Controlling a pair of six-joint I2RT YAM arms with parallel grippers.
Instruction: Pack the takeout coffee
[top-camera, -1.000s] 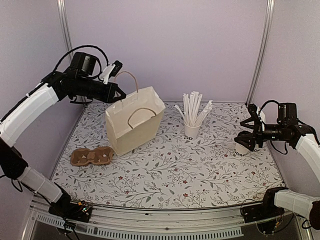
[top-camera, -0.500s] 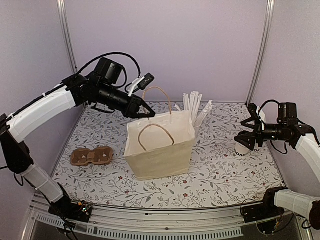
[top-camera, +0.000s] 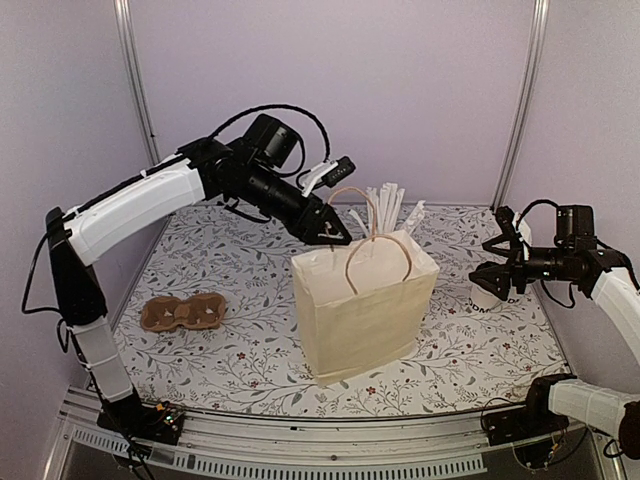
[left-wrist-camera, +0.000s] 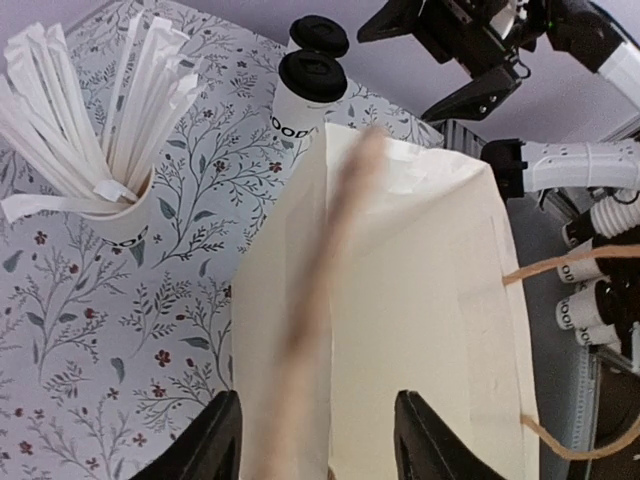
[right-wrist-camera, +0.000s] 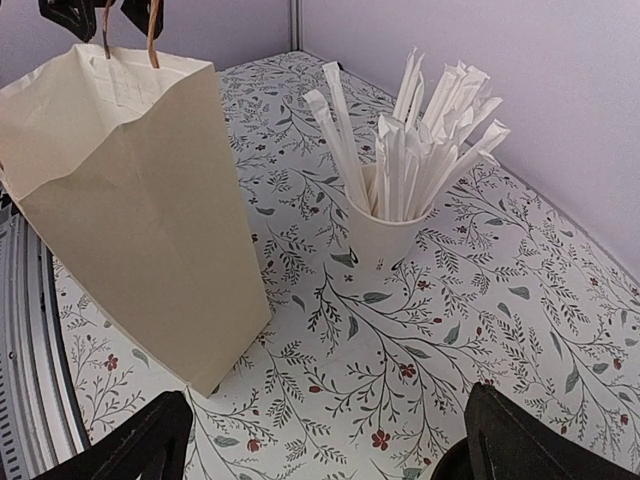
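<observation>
Two white takeout coffee cups with black lids (left-wrist-camera: 312, 75) stand at the table's right side. In the top view only one cup (top-camera: 487, 296) shows, mostly behind my right gripper (top-camera: 495, 277). That gripper (right-wrist-camera: 330, 440) is open and empty, with a black lid edge (right-wrist-camera: 450, 472) just beside its right finger. The cream paper bag (top-camera: 365, 300) stands upright in the middle right, mouth open. My left gripper (top-camera: 335, 233) hovers over its rim. Its jaws (left-wrist-camera: 315, 420) stand open, and a blurred brown handle (left-wrist-camera: 320, 300) runs loose between them.
A white cup full of wrapped straws (top-camera: 385, 222) stands just behind the bag, also in the right wrist view (right-wrist-camera: 395, 215). A brown cardboard cup carrier (top-camera: 183, 312) lies flat at the left. Lilac walls close in the back and sides.
My left arm has carried the bag from the back left to the middle right and set it down. Its jaws have opened off the handle. The right arm has not moved.
</observation>
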